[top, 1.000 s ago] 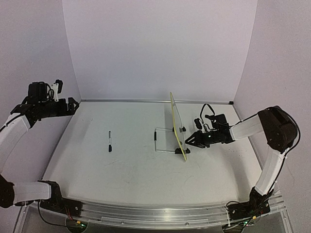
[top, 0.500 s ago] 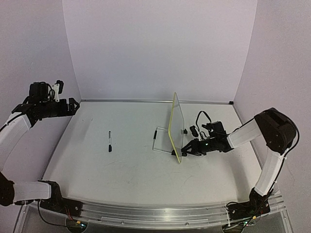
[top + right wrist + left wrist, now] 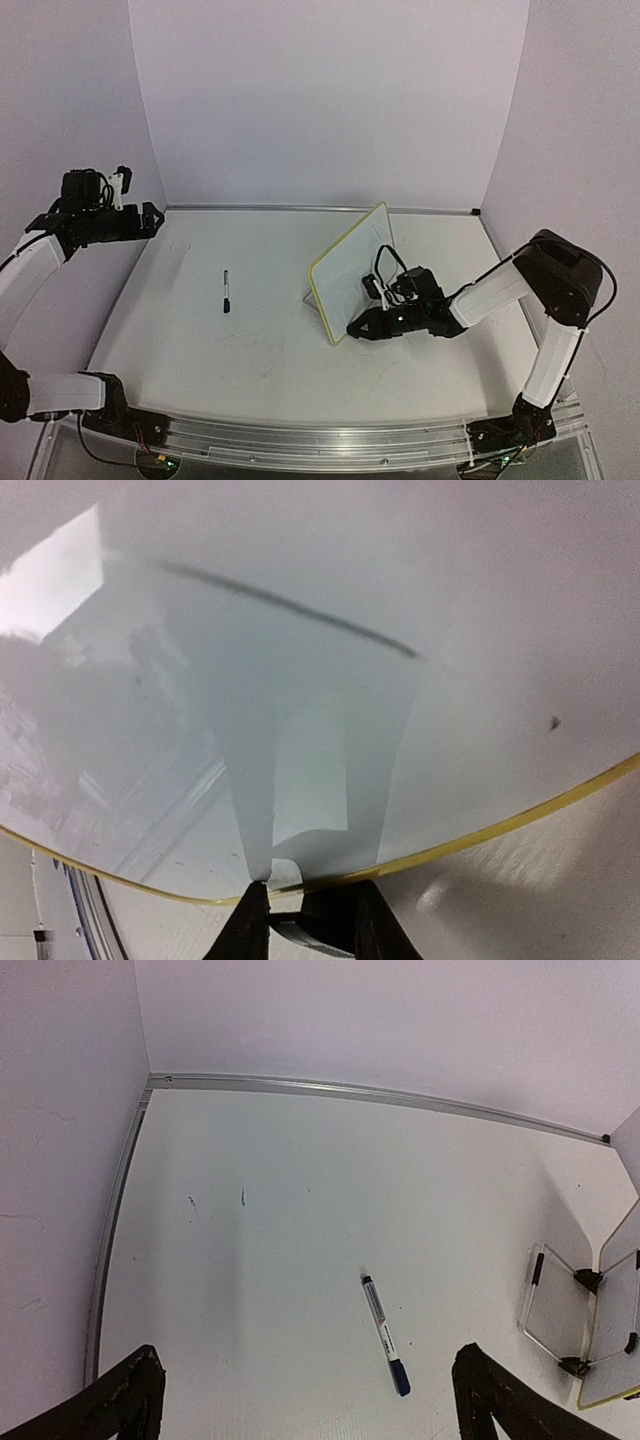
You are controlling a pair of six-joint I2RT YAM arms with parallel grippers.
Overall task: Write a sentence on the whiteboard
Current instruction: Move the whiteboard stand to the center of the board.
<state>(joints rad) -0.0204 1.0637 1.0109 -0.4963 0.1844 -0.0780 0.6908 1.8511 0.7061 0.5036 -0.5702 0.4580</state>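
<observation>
The whiteboard (image 3: 352, 268), white with a thin yellow frame, stands tilted at the table's middle with its face turned to the front right. It fills the right wrist view (image 3: 300, 660), and a dark stroke crosses its face there. My right gripper (image 3: 364, 328) is low at the board's near bottom edge. In the right wrist view the right gripper (image 3: 308, 900) is shut on the yellow edge, with a black clip between the jaws. A marker (image 3: 226, 291) with a blue cap lies on the table left of the board; it also shows in the left wrist view (image 3: 385, 1335). My left gripper (image 3: 150, 216) is open and empty, held high at the far left.
A thin wire stand (image 3: 555, 1310) sits on the table beside the board's edge (image 3: 615, 1345). A metal strip (image 3: 300, 208) runs along the foot of the back wall. Side walls close in the table left and right.
The right gripper has swung the whiteboard from edge-on to face the front right and pulled it nearer and leftward. The left arm and the marker have not moved.
</observation>
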